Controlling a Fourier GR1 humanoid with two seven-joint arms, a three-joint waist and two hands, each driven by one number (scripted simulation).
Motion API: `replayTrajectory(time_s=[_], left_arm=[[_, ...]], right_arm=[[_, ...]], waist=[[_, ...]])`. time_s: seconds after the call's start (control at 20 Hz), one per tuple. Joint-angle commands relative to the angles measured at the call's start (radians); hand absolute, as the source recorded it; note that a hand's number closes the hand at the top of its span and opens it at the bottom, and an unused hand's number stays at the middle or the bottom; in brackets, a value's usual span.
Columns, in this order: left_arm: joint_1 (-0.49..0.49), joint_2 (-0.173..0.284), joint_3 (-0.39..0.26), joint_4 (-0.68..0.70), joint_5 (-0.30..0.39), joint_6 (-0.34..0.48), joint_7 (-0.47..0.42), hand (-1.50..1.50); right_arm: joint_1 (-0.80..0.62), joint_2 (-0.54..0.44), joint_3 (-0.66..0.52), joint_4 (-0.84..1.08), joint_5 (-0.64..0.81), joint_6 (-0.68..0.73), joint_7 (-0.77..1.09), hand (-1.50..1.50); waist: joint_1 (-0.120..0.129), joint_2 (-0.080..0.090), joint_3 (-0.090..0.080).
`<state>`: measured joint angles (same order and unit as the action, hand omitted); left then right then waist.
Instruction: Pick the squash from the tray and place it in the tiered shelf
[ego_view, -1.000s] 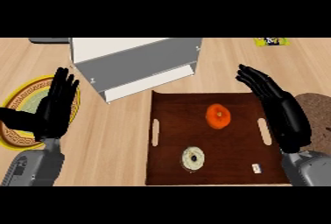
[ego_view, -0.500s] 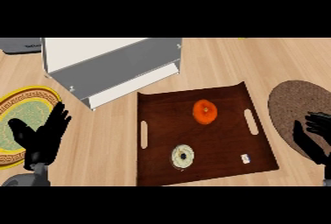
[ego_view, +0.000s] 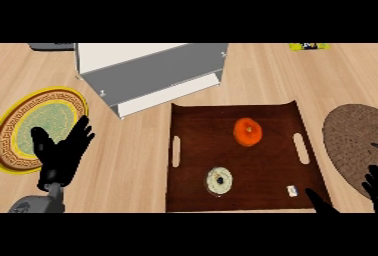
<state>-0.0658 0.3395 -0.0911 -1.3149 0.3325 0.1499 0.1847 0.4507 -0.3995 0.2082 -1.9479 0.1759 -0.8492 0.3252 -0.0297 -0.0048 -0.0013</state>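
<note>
Squash (ego_view: 248, 131) on unlabelled tray (ego_view: 238, 113)

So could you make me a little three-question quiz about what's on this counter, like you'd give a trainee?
1. True or false: the orange squash lies on the brown tray.
2. What sits left of the left hand? A) a yellow-rimmed plate B) a kettle C) a knife
3. Fill in: the white tiered shelf stands at the tray's far ______ corner.

Key
1. True; it lies apart from the small pale ring-shaped item nearer the robot.
2. A.
3. Left. The right hand shows only at the view's lower right edge, beside a round brown mat.
</note>
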Motion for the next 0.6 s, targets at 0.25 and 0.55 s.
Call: replayTrajectory(time_s=[0.25, 0.55], left_arm=[[0.004, -0.02, -0.035, 0.024, -0.02, -0.029, 0.014, 0.0], [-0.028, -0.015, -0.031, 0.005, -0.02, -0.019, 0.059, 0.0]], right_arm=[[-0.045, -0.113, 0.102, -0.287, 0.302, 0.152, 0.566, -1.5], [-0.267, -0.064, 0.053, -0.237, 0.456, 0.309, 0.947, -1.5]], waist=[[0.05, 0.015, -0.007], [0.073, 0.017, -0.007]])
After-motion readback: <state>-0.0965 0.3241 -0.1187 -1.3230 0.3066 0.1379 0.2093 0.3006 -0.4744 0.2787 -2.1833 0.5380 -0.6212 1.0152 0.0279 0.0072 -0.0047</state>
